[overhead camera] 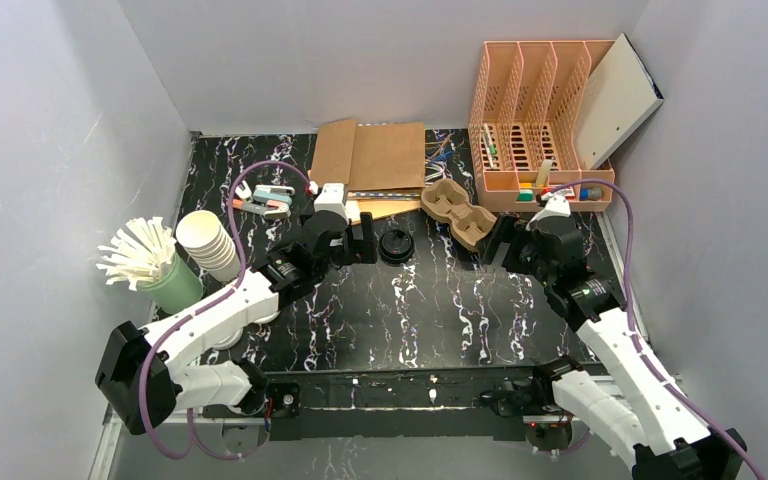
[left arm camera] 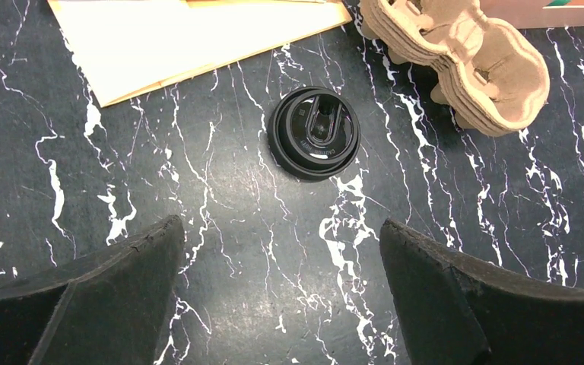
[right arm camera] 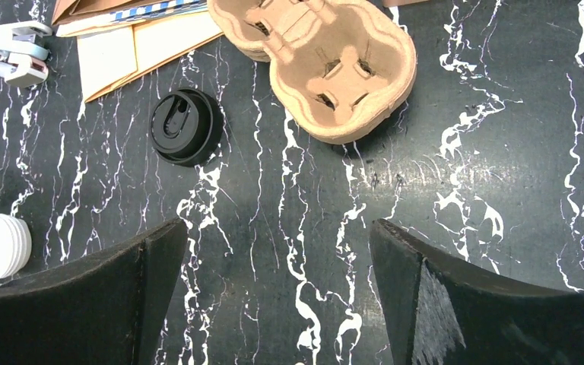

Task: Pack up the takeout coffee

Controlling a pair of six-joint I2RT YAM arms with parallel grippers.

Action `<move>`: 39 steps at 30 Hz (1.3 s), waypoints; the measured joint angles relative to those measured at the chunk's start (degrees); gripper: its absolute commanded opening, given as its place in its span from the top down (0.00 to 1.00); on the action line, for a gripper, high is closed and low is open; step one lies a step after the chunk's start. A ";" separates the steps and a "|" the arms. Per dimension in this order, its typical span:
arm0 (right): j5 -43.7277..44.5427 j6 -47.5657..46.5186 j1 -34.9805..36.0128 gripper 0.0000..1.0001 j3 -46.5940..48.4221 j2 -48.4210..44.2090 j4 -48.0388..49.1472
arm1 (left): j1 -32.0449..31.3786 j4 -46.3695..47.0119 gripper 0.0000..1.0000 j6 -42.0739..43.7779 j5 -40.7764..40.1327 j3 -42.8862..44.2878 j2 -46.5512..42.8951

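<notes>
Closest to us, the left gripper point(left arm camera: 281, 228) stands wide open over the marble table point(left arm camera: 61, 190), holding nothing, its two black fingers point(left arm camera: 99, 304) well apart. The right gripper point(right arm camera: 277, 224) is spread just as wide and is empty too. We see a black lid point(left arm camera: 314, 133) lying flat on the table ahead of the left gripper, between a yellow paper point(left arm camera: 182, 38) and a stack of pulp carriers point(left arm camera: 464, 65), touching neither. From above, both arms reach inward from the near edge, with the lid between their grippers. At the back we see a flat brown bag point(overhead camera: 370, 155) and a peach rack point(overhead camera: 530, 110). At far left a stack of lidless cups point(overhead camera: 210, 240) lies beside a green cup point(overhead camera: 175, 285) full of white sticks. We cannot tell where the lidded coffees are, since no view shows them plainly.
</notes>
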 measured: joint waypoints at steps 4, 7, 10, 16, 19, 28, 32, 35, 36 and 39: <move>-0.79 -0.44 0.00 0.02 0.00 -0.55 -0.22 | 0.00 1.53 0.02 1.84 -0.09 0.04 0.74; -1.40 -1.09 0.00 0.02 0.00 -0.94 -0.28 | 0.00 3.06 0.02 3.65 -0.20 0.63 2.95; -1.95 -1.70 0.00 0.02 0.00 -1.09 -0.28 | 0.00 5.42 0.02 5.64 -0.22 2.12 6.34; -3.63 -3.04 0.00 0.02 0.09 -0.31 -0.28 | 3.52 6.88 0.12 8.81 2.51 13.66 18.21; -4.48 -3.21 0.00 0.02 0.09 0.00 -0.17 | 5.68 7.54 0.16 11.76 3.76 21.29 25.57; -5.92 -3.74 0.00 0.02 2.08 3.43 1.18 | 6.49 4.20 0.19 27.61 4.04 40.39 45.38; -5.66 -4.37 0.00 0.02 3.06 4.15 1.49 | 6.49 1.49 0.13 36.54 5.20 46.40 52.17; -5.62 -4.46 0.00 0.02 3.17 4.57 1.86 | 6.49 -0.66 0.11 43.39 6.05 48.46 55.47; -5.62 -4.46 0.00 0.02 3.17 4.72 2.03 | 6.49 -1.46 0.11 45.20 6.08 48.98 56.24; -5.64 -4.44 0.00 0.02 3.19 5.42 2.99 | 6.49 -3.23 0.11 49.11 5.97 51.39 58.69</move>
